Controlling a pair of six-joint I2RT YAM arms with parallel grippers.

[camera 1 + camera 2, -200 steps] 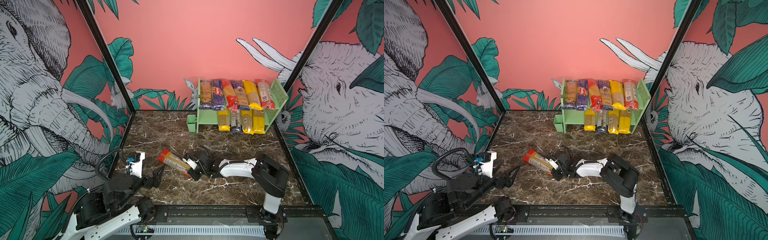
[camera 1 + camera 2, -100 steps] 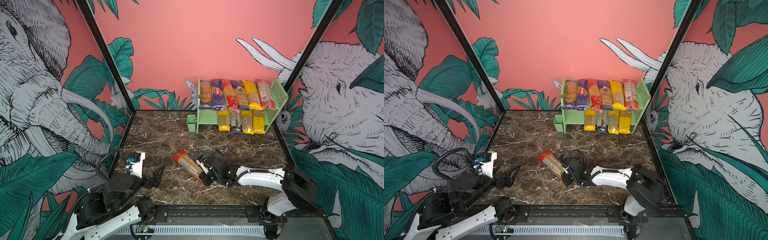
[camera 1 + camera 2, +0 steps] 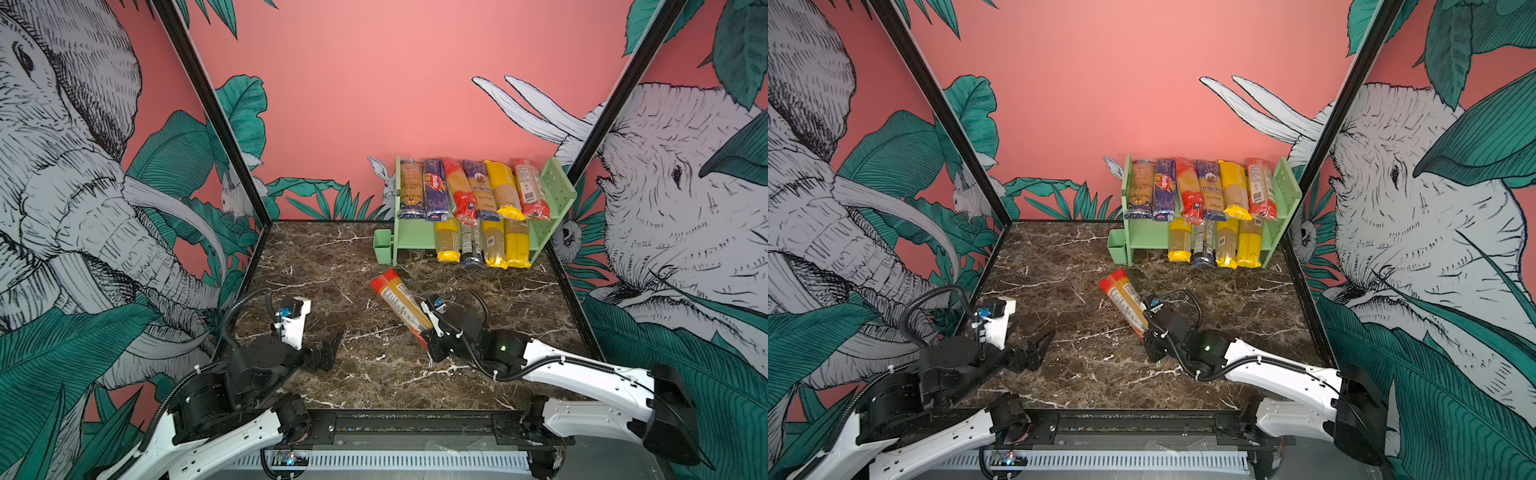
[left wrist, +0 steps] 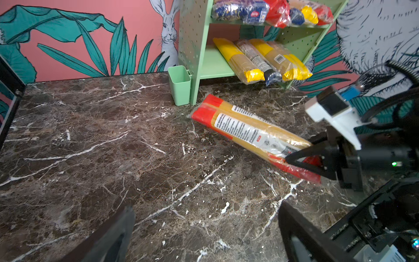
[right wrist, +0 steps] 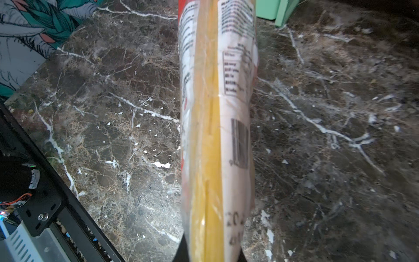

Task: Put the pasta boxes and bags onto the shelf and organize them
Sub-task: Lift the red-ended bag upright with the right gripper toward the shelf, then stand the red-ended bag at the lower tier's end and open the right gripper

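R gripper (image 3: 424,332) is clamped tight on the near red end of a long spaghetti pack (image 3: 398,300), a clear bag w/ red ends and a white label. The pack lies diagonal over the marble tabletop (image 3: 316,266), mid-table. Its far end points toward the shelf (image 3: 556,189) and sits near the green cup (image 3: 382,247) but apart from it. That end is low, can't tell if it touches the top. In the R wrist view the pack (image 5: 215,113) runs straight out from the jaws, barcode visible, print blurred.

L gripper (image 3: 331,348) has fingers spread wide w/ nothing between them. It is raised high at front left, well apart from the pack.

The shelf is at back right against the pink wall (image 3: 374,83), cup on its left side. Top-tier packs (image 3: 500,189): six side by side, incl. a dark blue Barilla box (image 3: 435,189), 2nd from left. Lower-tier packs (image 3: 490,243): four on the right part, ends sticking out past the front edge.
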